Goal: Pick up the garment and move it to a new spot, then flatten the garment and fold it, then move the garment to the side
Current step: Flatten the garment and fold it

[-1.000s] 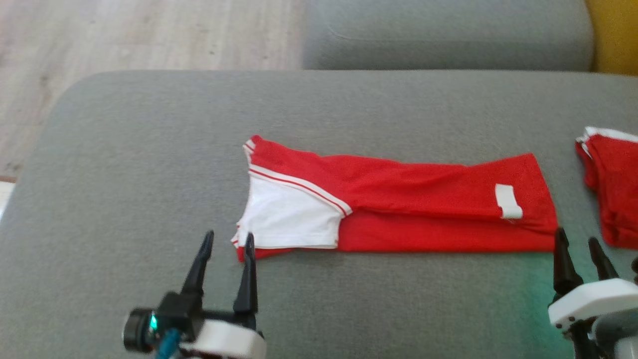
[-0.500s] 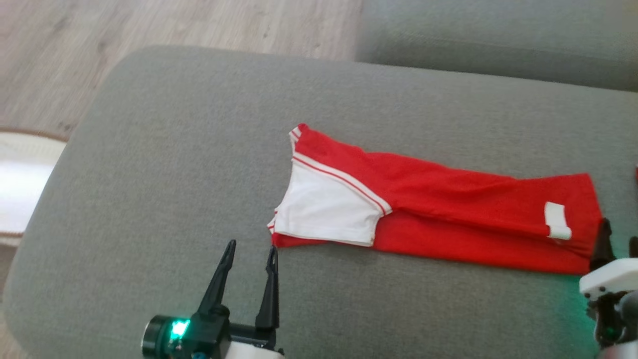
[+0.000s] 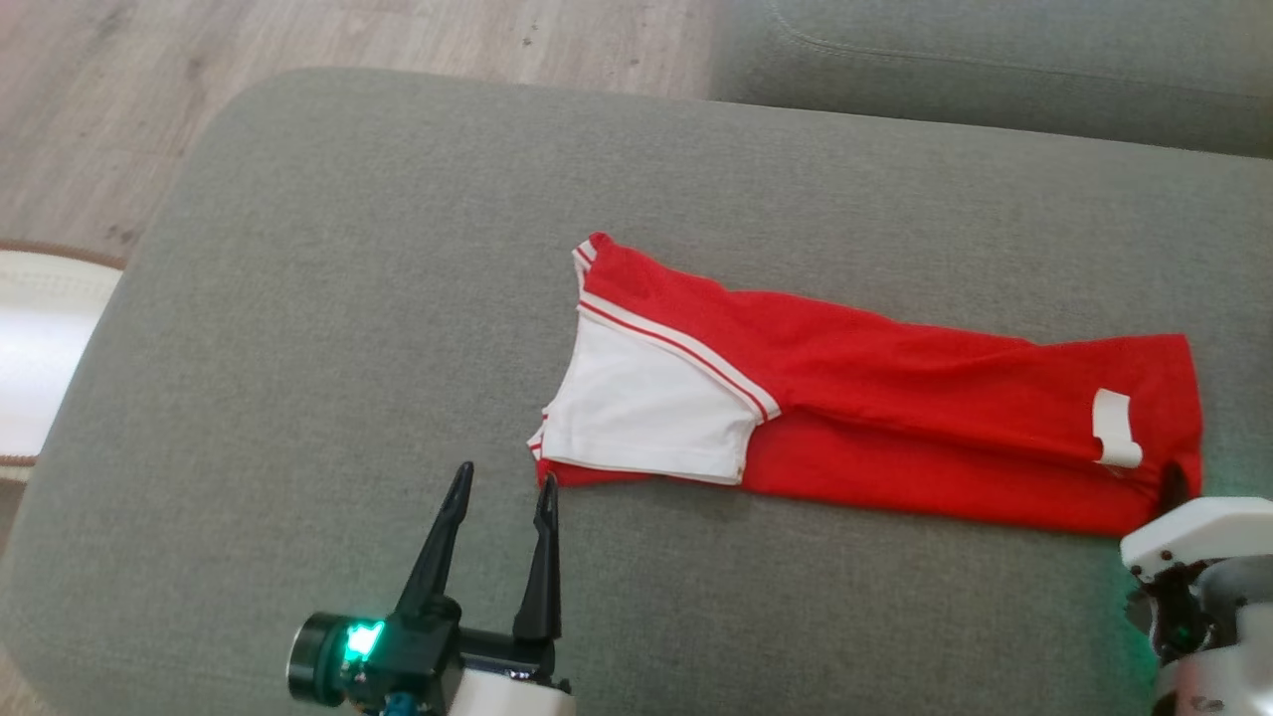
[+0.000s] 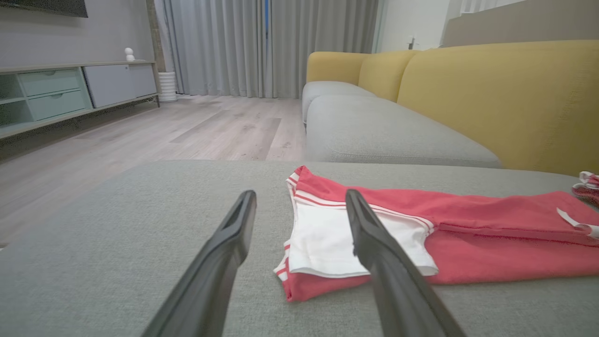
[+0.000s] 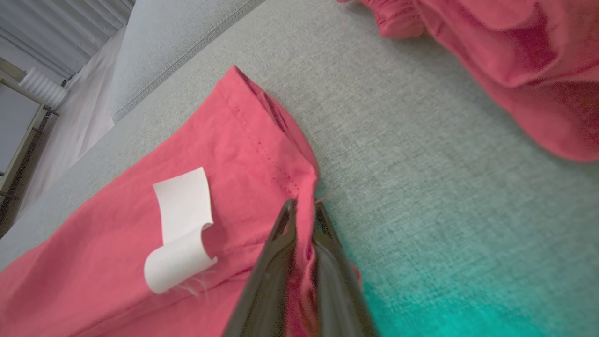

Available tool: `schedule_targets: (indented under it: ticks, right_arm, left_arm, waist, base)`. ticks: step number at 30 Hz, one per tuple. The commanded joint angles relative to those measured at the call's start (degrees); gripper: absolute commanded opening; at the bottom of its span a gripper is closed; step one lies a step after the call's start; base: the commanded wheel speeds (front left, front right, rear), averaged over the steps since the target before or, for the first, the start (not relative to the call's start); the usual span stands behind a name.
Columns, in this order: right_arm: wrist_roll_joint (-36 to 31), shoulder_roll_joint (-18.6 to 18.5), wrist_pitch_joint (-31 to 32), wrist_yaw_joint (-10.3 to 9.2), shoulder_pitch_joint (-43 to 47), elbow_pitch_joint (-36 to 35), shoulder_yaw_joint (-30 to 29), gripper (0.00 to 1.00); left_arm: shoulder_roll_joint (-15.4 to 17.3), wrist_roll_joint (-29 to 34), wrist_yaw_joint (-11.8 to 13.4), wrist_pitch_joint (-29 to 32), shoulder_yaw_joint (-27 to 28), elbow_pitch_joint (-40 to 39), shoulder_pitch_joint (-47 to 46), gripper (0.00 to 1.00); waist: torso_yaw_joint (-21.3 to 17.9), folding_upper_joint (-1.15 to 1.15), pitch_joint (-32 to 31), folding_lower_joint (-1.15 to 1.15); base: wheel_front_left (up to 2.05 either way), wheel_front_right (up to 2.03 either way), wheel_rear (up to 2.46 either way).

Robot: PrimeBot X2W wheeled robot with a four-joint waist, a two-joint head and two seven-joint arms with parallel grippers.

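The right claw [image 5: 303, 209] is pinched almost closed, and a fold of the red garment [image 5: 243, 154] is squeezed between its two dark fingers. It holds the cloth right at the stitched hem, at the corner of the garment's end. Just beside the claw, on the red cloth, is a white tag [image 5: 180, 224] with its loose end curled up. The garment lies long and flat on the grey cushion [image 5: 421, 187] and stretches away from this claw toward the other one. On the far side of the right claw, a little way off, lies another red cloth [image 5: 514, 56], all bunched up. The left claw [image 3: 506, 475] is wide open and holds nothing. It is at the garment's other end, where the white sleeve [image 3: 646, 413] with red stripes lies. One of its finger tips is just beside the red corner under the sleeve, and I cannot tell if it touches. Past the cushion's edge is a wooden floor [image 3: 348, 30], and further off there is a yellow sofa back [image 4: 491, 93].
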Motion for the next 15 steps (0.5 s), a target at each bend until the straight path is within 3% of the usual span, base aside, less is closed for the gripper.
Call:
schedule_targets:
  ticks: [1,11,15]
  right_arm:
    - [0.6,-0.1,0.2,-0.04,-0.7,0.0,2.6,0.00]
    - [2.1,-1.8,-0.9,-0.04,1.4,-7.4,1.5,0.00]
    - [7.5,-2.3,2.2,-0.04,2.0,-12.8,0.4,0.00]
  left_arm:
    - [-0.7,0.8,-0.4,-0.5,2.5,-1.2,-0.6,1.00]
    - [-1.9,2.9,-2.3,-0.5,4.8,-0.5,-0.3,1.00]
    - [-2.3,3.5,-2.9,-0.5,5.5,-0.4,-0.1,1.00]
  waist:
    - [-0.6,0.00,-0.1,0.00]
    - [-3.3,0.00,0.1,0.00]
    - [-3.9,0.00,-0.2,0.00]
  base:
    - [0.00,0.00,0.00]
    - [0.00,0.00,0.00]
    - [0.00,0.00,0.00]
